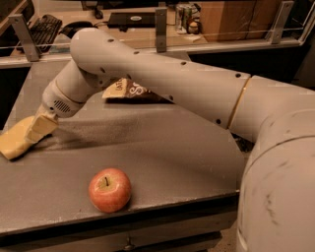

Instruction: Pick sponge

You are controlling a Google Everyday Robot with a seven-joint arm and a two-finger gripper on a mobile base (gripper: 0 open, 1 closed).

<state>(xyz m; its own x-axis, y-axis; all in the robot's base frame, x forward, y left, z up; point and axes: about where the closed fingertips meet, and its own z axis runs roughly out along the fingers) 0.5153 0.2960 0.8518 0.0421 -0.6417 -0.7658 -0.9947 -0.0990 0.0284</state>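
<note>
The sponge (13,144) is a pale-yellow pad lying at the left edge of the grey table (172,147). My gripper (40,129) hangs from the white arm (147,74) and is down at the sponge's right end, overlapping it in the camera view. Whether it touches or grips the sponge cannot be told. The part of the sponge behind the gripper is hidden.
A red apple (110,189) sits near the table's front edge. A yellow-and-brown snack bag (129,91) lies behind the arm, partly hidden. A railing, a keyboard (44,24) and cans (186,12) are at the back. The arm's large body fills the right side.
</note>
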